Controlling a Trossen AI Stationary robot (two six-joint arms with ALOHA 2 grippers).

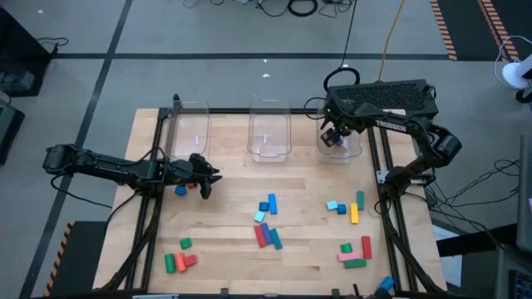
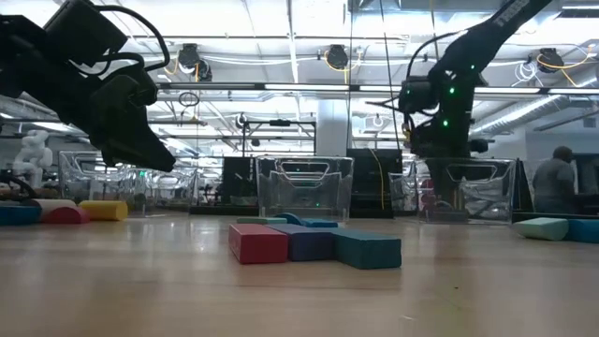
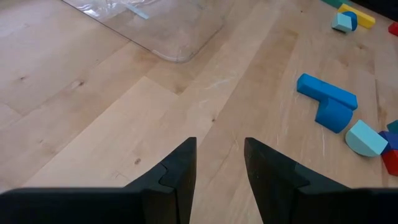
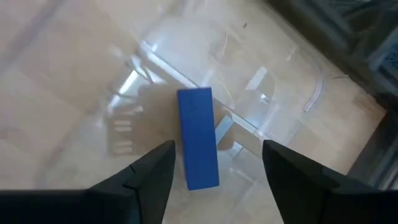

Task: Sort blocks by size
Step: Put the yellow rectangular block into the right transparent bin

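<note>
My right gripper (image 1: 335,137) hangs open over the far right clear bin (image 1: 356,151). In the right wrist view a blue bar (image 4: 198,138) lies inside that bin below the open gripper (image 4: 217,149), whose fingers stand apart on either side of it. My left gripper (image 1: 208,176) is open and empty above the table's left part, near a blue block (image 1: 180,191) and a red block (image 1: 193,186). In the left wrist view its fingers (image 3: 180,168) point at bare wood. Several blocks lie in the middle (image 1: 266,220) and at the right (image 1: 345,208).
Three clear bins stand along the far edge: left (image 1: 189,133), middle (image 1: 268,133) and right. More blocks lie near the front left (image 1: 179,262) and front right (image 1: 356,253). A person (image 2: 554,183) shows in the room behind.
</note>
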